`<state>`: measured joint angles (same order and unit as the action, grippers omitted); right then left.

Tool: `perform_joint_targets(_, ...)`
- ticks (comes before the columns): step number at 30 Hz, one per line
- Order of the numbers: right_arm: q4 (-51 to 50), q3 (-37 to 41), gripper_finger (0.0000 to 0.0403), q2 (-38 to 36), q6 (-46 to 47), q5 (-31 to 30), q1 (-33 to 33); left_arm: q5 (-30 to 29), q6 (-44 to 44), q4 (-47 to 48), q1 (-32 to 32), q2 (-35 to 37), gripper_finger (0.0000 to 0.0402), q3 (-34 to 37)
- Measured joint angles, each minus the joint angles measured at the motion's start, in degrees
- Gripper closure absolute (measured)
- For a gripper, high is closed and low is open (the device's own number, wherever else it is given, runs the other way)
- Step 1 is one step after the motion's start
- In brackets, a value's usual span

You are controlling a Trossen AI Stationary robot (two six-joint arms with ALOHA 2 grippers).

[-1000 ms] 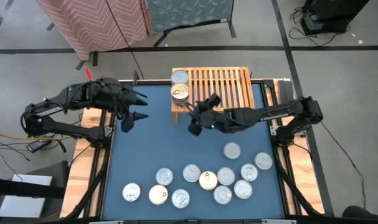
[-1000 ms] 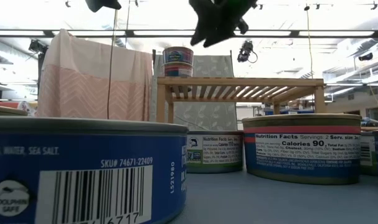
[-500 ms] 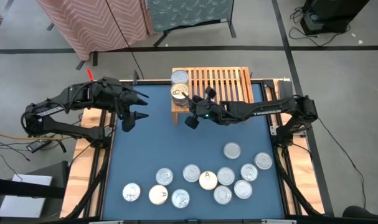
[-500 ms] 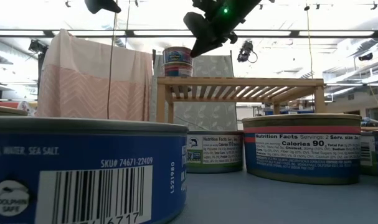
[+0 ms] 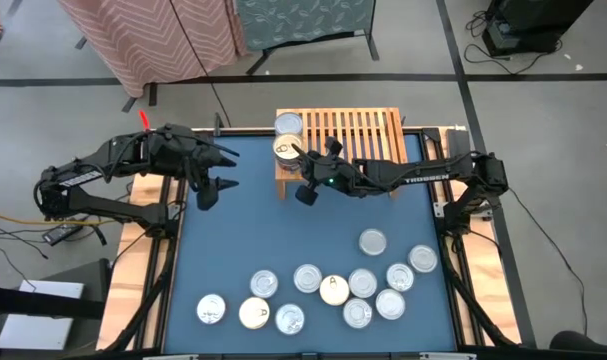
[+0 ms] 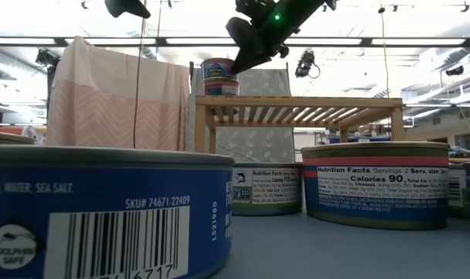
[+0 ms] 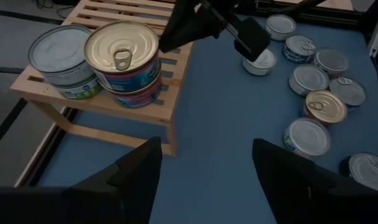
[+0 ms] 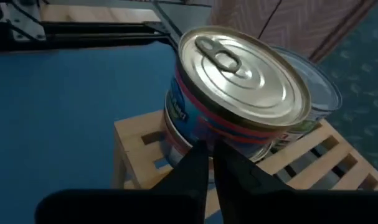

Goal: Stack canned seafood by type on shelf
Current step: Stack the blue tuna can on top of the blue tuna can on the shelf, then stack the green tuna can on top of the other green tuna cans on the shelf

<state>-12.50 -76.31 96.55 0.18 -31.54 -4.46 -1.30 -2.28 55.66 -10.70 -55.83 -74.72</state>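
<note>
The top tin (image 8: 241, 78), gold-lidded with a pull tab, sat a little off-centre on a second tin (image 8: 176, 140) with the same blue and red label. That made a stack of two at the near corner of the shelf (image 5: 358, 130). The stack was just ahead of the right gripper (image 8: 210, 168) and slightly above its tips. A silver-topped tin (image 7: 61, 59) stood on the slats behind the stack, on the far side from those jaws and touching it or nearly so. The right jaws were together and held nothing. I could not tell whether their tips touched the lower tin's wall.

I judged the step in hand to be nudging the top tin into line over the lower one with the closed jaws. From there I would have drawn the right gripper straight back along its own line, away from the tins, and only then lifted it. Any sideways sweep risked catching the top tin's rim and sliding it off the one below.

The remaining tins (image 5: 333, 290) lay loose on the blue table (image 5: 243, 230), well behind and below the right jaws. I would have matched the next one by its label, not its lid.

The left gripper (image 7: 204, 162) waited with its jaws apart and empty, and the shelf corner lay ahead of it.
</note>
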Motion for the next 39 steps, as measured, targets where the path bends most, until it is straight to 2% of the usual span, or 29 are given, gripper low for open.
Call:
perform_joint_targets(10,-3.33,0.02,0.0374,-5.26,0.40,0.30,4.90,1.02,-1.12,2.07,-0.02,-0.02,0.0147,0.19)
perform_joint_targets(13,-11.19,-0.03,0.0364,-9.07,3.50,4.57,7.86,2.13,-2.78,1.88,-0.02,0.35,0.0147,2.93)
perform_joint_targets(17,-28.25,-0.02,0.0336,-12.23,13.44,7.78,12.49,5.35,-6.04,-0.85,-0.02,0.46,0.0147,8.95)
perform_joint_targets(20,-39.97,-0.02,0.0303,-13.27,22.82,7.65,16.49,11.38,-9.46,-7.25,0.00,0.31,0.0147,15.25)
perform_joint_targets(22,-43.32,0.56,0.0278,-13.29,27.46,7.67,19.31,15.58,-12.13,-13.88,0.06,0.30,0.0147,19.53)
perform_joint_targets(24,-41.27,2.33,0.0252,-13.22,30.01,7.75,21.90,19.06,-15.24,-19.27,0.33,0.32,0.0147,23.22)
perform_joint_targets(29,-23.32,7.57,0.0216,-10.90,28.26,7.84,26.43,29.28,-17.06,-23.44,2.37,0.34,0.0147,29.08)
perform_joint_targets(35,-12.83,10.47,0.0207,-3.29,27.48,16.48,29.05,29.66,-19.00,-22.84,5.66,0.76,0.0147,31.53)
perform_joint_targets(39,-9.25,9.84,0.0192,0.88,28.99,17.75,29.97,29.52,-20.92,-22.72,6.81,0.76,0.0147,31.91)
